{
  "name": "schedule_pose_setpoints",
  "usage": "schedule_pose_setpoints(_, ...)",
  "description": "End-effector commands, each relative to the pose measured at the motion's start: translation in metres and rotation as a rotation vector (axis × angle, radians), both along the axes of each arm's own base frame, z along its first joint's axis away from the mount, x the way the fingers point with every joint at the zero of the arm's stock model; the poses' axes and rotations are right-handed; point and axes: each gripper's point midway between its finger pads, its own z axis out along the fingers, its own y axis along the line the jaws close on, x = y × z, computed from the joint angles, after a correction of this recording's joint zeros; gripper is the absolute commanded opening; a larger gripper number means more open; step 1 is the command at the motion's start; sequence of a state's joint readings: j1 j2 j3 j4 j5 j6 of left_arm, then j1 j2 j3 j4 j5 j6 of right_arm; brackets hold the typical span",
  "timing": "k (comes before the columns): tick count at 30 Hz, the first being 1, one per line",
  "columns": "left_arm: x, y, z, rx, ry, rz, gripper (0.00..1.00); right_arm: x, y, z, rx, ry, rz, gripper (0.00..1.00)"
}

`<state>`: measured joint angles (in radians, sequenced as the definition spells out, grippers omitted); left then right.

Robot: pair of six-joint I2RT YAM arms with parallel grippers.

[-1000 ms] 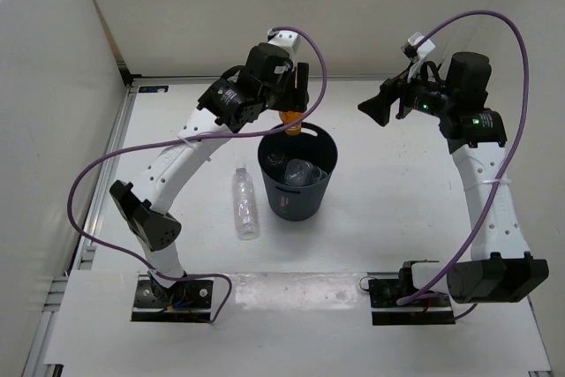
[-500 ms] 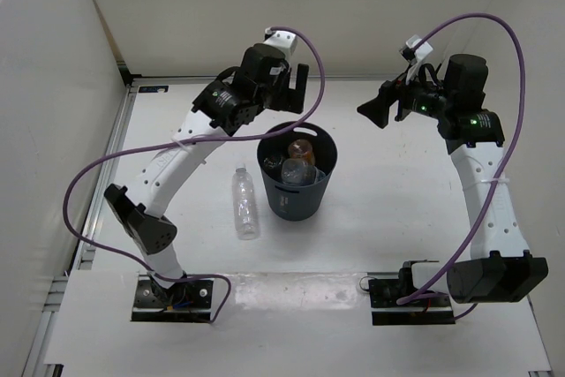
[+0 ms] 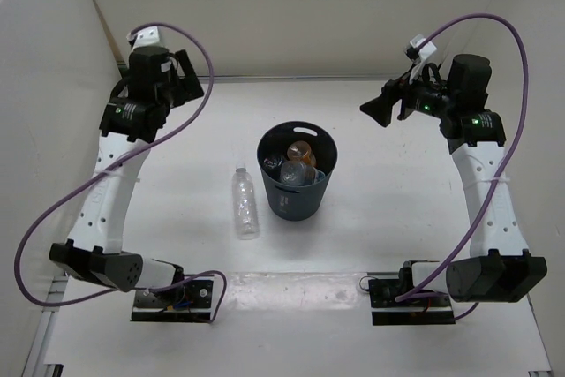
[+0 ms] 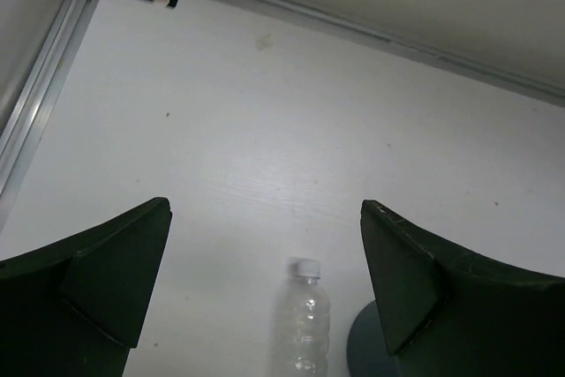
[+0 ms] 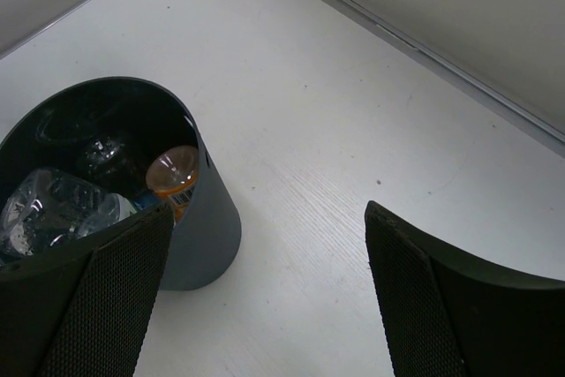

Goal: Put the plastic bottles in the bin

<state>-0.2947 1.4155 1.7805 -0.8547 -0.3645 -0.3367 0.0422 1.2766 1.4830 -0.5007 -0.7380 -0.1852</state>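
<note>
The left gripper has swung from over the bin out to its 10 o'clock, fingers spread and empty. The stubby orange bottle now lies in the dark round bin among crumpled clear ones. A long clear bottle lies on the table at the bin's 9 o'clock, cap toward 12. The right gripper hangs spread at 2 o'clock.

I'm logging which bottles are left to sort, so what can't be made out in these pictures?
Top view: the wall of the bin hides the lower bottles inside. Beside the orange bottle, the clear ones cannot be counted, and their labels are too small to read.
Left wrist view: the bottom edge cuts off the clear bottle on the table.
Right wrist view: a finger of the right gripper covers part of the bin's contents.
</note>
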Motion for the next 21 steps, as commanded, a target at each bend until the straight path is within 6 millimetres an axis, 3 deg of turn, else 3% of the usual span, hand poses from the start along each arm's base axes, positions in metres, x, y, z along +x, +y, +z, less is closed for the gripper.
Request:
schedule_pose_setpoints(1, -0.01, -0.008, -0.039, -0.119, 0.106, -0.04, 0.99, 0.005, -0.002, 0.007, 0.009, -0.031, 0.007, 0.9)
schedule_pose_setpoints(5, -0.015, -0.029, -0.107, -0.195, 0.303, -0.085, 0.99, 0.007, 0.0, 0.011, 0.013, -0.032, 0.01, 0.9)
schedule_pose_setpoints(9, -0.014, -0.047, -0.165, -0.247, 0.452, -0.129, 0.99, 0.001, 0.002, 0.011, 0.006, -0.021, 0.019, 0.9)
schedule_pose_setpoints(10, -0.013, -0.052, -0.171, -0.27, 0.466, -0.14, 0.99, 0.001, 0.001, 0.012, -0.007, -0.035, 0.024, 0.9)
schedule_pose_setpoints(11, -0.013, -0.056, -0.192, -0.269, 0.52, -0.147, 0.99, -0.002, -0.001, 0.01, -0.012, -0.026, 0.021, 0.9)
schedule_pose_setpoints(15, -0.013, -0.077, -0.218, -0.261, 0.608, -0.193, 0.99, -0.005, -0.009, 0.005, -0.025, -0.018, 0.009, 0.9)
schedule_pose_setpoints(16, -0.015, -0.078, -0.228, -0.252, 0.65, -0.19, 0.99, -0.001, -0.019, 0.006, -0.025, -0.02, -0.021, 0.9)
schedule_pose_setpoints(21, -0.019, -0.081, -0.259, -0.242, 0.767, -0.165, 0.99, -0.001, -0.022, 0.005, -0.034, -0.015, -0.022, 0.9)
